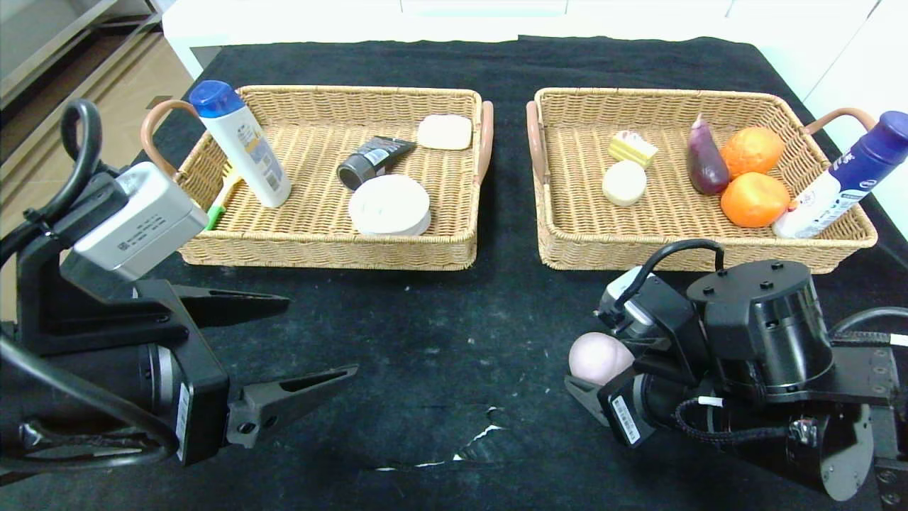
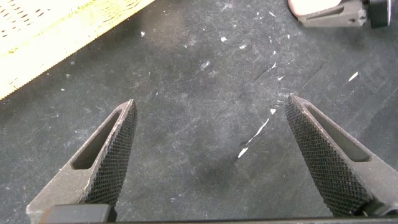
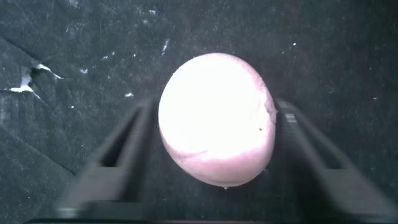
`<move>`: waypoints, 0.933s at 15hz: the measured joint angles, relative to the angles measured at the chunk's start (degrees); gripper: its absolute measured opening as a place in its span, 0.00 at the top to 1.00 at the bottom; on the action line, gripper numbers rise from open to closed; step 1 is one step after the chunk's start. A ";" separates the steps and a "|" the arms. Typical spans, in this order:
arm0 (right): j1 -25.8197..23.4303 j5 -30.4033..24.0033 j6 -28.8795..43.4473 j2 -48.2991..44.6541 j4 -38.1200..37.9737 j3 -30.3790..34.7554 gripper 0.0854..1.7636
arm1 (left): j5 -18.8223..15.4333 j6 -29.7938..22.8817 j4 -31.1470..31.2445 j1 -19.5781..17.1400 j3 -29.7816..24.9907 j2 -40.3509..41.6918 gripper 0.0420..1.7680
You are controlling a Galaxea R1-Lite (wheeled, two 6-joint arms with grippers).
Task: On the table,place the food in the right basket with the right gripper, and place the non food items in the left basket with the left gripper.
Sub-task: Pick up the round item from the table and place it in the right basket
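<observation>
The right hand (image 1: pixel 603 369) sits low over the black worktop (image 1: pixel 425 341), with the pinkish-mauve bun (image 3: pixel 216 118) between its two fingers (image 3: pixel 115 158). In the right wrist view a finger stands on each side of the bun, right up against it; whether they press it firmly I cannot tell. The bun rests on the cloth.

Just beyond this hand is the right basket (image 1: pixel 546 241). Inside it, on the side nearer the other arm, lie the yellow cake slice (image 1: pixel 632 148) and the cream-white bun (image 1: pixel 624 182), just beside each other. Further across are a purple eggplant (image 1: pixel 705 163) and two oranges (image 1: pixel 753 177), and a dark-blue-capped bottle (image 1: pixel 844 177) leans on the far corner.

The left hand (image 1: pixel 298 341) hovers above bare cloth, fingers (image 2: pixel 109 158) spread wide with nothing between them. Ahead of it stands the left basket (image 1: pixel 326 252), holding the white bottle with blue cap (image 1: pixel 241 145) leaning upright, the black tube (image 1: pixel 372 162), the round white dish (image 1: pixel 389 204), and a pale rectangular bar (image 1: pixel 445 132) at the far edge.
</observation>
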State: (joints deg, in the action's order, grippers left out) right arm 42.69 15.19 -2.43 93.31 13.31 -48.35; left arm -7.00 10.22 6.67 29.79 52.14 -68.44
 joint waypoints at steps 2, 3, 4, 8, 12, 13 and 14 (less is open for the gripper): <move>0.00 -0.06 -0.02 0.05 0.00 0.06 0.47 | 0.00 0.01 -0.02 0.00 0.00 0.00 0.03; 0.00 -0.09 -0.10 0.05 0.00 0.06 0.53 | 0.00 0.01 -0.02 0.00 0.00 0.02 0.03; 0.00 -0.09 -0.07 0.02 0.05 0.04 0.59 | 0.02 0.00 -0.02 0.00 0.00 0.05 0.03; 0.00 -0.09 -0.07 -0.04 0.11 0.00 0.94 | 0.00 0.00 0.00 0.00 0.00 0.06 0.03; 0.06 -0.20 -0.10 -0.11 0.07 0.01 0.94 | 0.00 0.00 0.00 0.00 -0.02 0.09 0.03; 0.09 -0.20 -0.02 -0.12 0.07 0.01 0.94 | 0.00 0.00 0.00 0.00 -0.02 0.06 0.03; 0.06 -0.17 0.01 -0.17 0.05 0.01 0.94 | 0.02 0.00 0.02 0.00 -0.02 0.06 0.03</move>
State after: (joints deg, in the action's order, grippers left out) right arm 42.75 15.02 -2.41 93.14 13.36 -48.34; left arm -6.97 10.22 6.69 29.79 52.11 -68.38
